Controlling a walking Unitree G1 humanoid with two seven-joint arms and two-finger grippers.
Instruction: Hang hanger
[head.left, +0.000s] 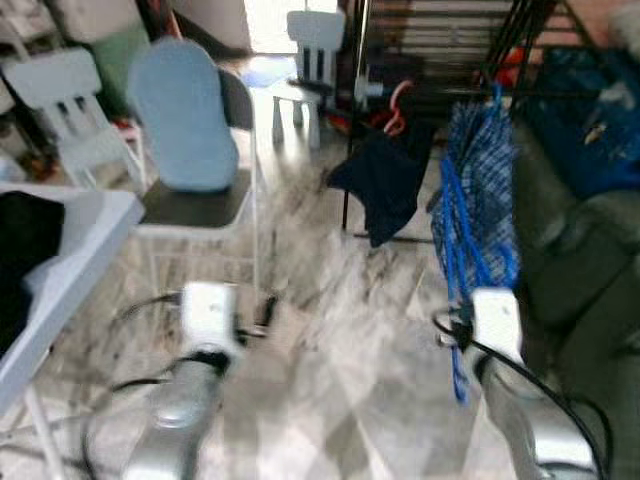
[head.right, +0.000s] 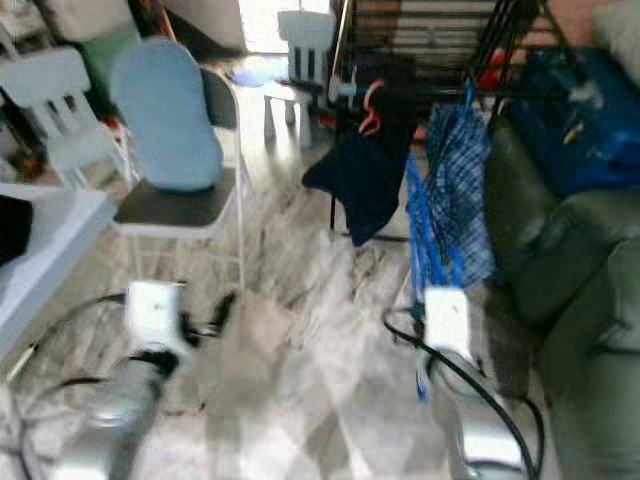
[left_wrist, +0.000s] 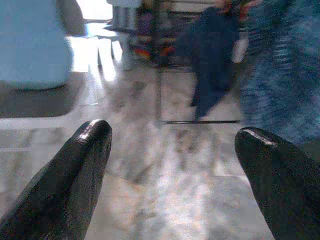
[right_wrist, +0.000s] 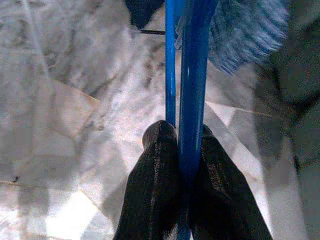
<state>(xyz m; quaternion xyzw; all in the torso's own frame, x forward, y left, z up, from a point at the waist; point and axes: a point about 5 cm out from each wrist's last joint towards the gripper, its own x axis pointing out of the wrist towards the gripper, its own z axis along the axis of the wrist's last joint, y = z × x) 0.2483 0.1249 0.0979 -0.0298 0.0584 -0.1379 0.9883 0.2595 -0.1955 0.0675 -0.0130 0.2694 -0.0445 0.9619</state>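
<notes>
Glossy blue plastic hanger (right_wrist: 192, 75), checked cloth shirt (head.left: 485, 190), polished marble-look floor (head.left: 330, 330), possibly leather sofa (head.right: 580, 300)

Both silver arms reach forward from the bottom of the head view, left one coming in around 7 o'clock and the right one around 5 o'clock, each with a white wrist block and black cables looping off it. The left gripper (left_wrist: 172, 150) is just hanging out with its two black fingers (left_wrist: 75, 170) spread wide apart, nothing between them. The right gripper (right_wrist: 185, 140) is the busy one: its fingers (right_wrist: 160, 165) are pinched tight together on the blue hanger (right_wrist: 192, 75), which runs straight out toward 12 o'clock from the fingertips.
</notes>
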